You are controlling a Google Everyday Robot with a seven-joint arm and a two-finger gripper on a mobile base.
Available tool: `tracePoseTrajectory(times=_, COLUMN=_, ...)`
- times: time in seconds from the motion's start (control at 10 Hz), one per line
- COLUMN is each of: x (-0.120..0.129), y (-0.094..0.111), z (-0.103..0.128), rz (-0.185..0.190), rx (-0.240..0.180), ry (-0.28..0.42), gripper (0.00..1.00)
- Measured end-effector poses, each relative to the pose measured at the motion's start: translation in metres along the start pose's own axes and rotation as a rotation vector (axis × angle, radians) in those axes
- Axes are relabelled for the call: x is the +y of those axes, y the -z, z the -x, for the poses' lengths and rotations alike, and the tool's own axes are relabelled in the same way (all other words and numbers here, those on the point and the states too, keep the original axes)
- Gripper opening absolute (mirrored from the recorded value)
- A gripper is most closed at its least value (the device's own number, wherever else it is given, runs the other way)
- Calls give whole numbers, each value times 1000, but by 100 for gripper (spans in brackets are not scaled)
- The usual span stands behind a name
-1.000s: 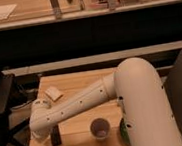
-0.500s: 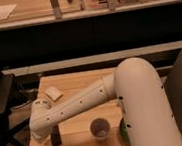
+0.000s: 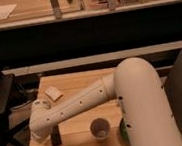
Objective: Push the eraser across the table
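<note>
Bench [image 3: 81,84]: small, pale plank top, squarish, in the lower middle of the camera view.

Arm [image 3: 83,104]: white, perforated, reaching from the right across the bench toward its left edge, elbow bulk over the right side.

Pincer [image 3: 55,136]: pale, hanging from the wrist near the front-left corner, tip down at or just above the bench top. Cannot tell how far apart it stands or whether it has hold of anything.

Eraser [image 3: 53,94]: pale, flat block, lying askew near the left edge toward the back, apart from the pincer and on the far side of the wrist.

Cup [image 3: 100,128]: small, grey, upright, near the front edge at mid-bench, right of the pincer.

Green object [image 3: 123,131]: partly hidden behind the arm base at the front right.

Behind: long wooden counter [image 3: 35,9] with glass panels.
</note>
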Motion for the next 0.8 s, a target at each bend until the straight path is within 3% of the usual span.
tracePoseTrajectory(times=0.5, x=21, y=-8, z=3, rz=6, rx=29, ry=-61, gripper=2)
tracePoseTrajectory(times=0.8, x=36, y=-8, z=10, rz=29, rx=15, ry=-102, gripper=2)
